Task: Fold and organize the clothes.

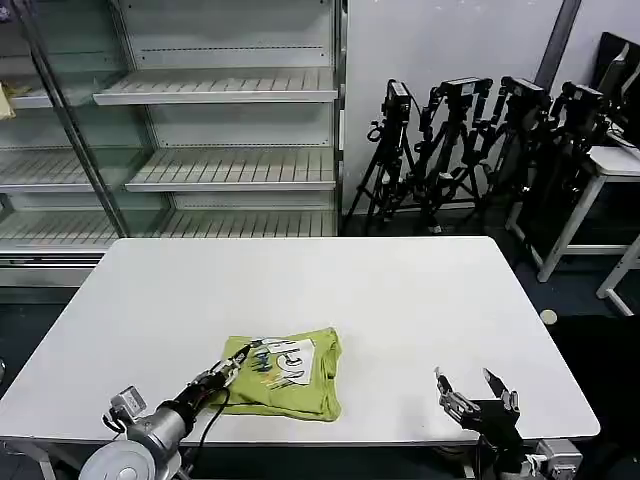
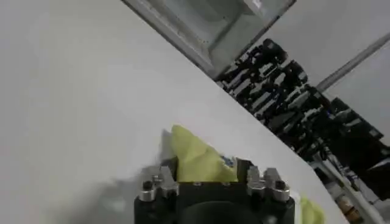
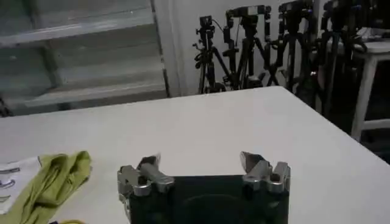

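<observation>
The clothes are one lime yellow-green T-shirt (image 1: pixel 300 385), folded into a small square near the table's front edge, with a white printed graphic showing on top. My left gripper (image 1: pixel 228 372) is at the shirt's left edge. In the left wrist view its jaws are closed on a raised fold of the T-shirt (image 2: pixel 195 159), at the left gripper (image 2: pixel 210 178). My right gripper (image 1: pixel 476 385) hovers open over bare table to the right of the shirt, holding nothing. The right wrist view shows the right gripper (image 3: pixel 201 163) spread wide and the T-shirt (image 3: pixel 52 179) off to one side.
The white table (image 1: pixel 350 280) has bare room behind and to the right of the shirt. A refrigerated shelf unit (image 1: pixel 220 130) stands behind it on the left. Several camera tripods (image 1: pixel 470 140) and another white table (image 1: pixel 612 162) stand at the back right.
</observation>
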`<move>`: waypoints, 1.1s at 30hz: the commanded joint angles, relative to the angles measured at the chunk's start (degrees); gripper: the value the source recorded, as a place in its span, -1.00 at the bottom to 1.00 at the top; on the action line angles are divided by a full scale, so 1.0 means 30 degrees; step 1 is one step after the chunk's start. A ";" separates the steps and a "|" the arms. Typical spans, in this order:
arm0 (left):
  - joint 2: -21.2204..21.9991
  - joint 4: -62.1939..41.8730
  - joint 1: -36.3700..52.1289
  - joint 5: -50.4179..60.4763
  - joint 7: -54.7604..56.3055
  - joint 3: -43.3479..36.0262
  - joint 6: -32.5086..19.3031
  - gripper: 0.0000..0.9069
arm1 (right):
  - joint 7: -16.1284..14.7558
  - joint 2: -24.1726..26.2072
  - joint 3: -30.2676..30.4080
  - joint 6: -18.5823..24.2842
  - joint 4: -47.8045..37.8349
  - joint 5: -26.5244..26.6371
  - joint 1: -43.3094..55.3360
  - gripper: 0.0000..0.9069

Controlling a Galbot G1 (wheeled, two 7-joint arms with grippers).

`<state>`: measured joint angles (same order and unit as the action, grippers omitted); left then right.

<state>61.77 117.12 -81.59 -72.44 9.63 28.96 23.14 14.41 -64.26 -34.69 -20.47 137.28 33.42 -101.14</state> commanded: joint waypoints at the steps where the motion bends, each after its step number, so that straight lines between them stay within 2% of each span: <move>1: 0.0110 -0.0054 0.0172 -0.0583 -0.0099 -0.0107 -0.0374 -0.96 | 0.0022 -0.0049 -0.0100 -0.0008 0.0170 0.0003 -0.0184 1.00; 14: 0.0240 -0.0226 0.0323 -0.1462 -0.0188 0.0262 -0.0413 -0.96 | 0.0104 -0.0081 -0.0097 -0.0049 0.0028 0.0062 0.0168 1.00; 20: -0.0272 0.0596 -0.0111 0.0117 0.0029 0.2487 -0.1056 -0.96 | 0.0166 -0.0077 -0.0053 -0.0105 -0.0115 0.0112 0.0505 1.00; 24: -0.1599 0.1270 -0.0976 0.2255 -0.0674 0.5446 -0.1274 -0.96 | 0.0186 0.0054 0.0003 -0.0138 -0.0311 0.0229 0.0802 1.00; 33: -0.5307 0.0303 -0.2172 0.4808 -0.3179 1.2069 -0.0788 -0.96 | 0.0188 0.0210 0.0497 -0.0154 -0.0915 0.0351 0.1882 1.00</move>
<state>56.38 118.30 -84.11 -67.76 6.75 43.36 20.71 15.02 -63.72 -33.95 -21.08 135.79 34.38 -97.87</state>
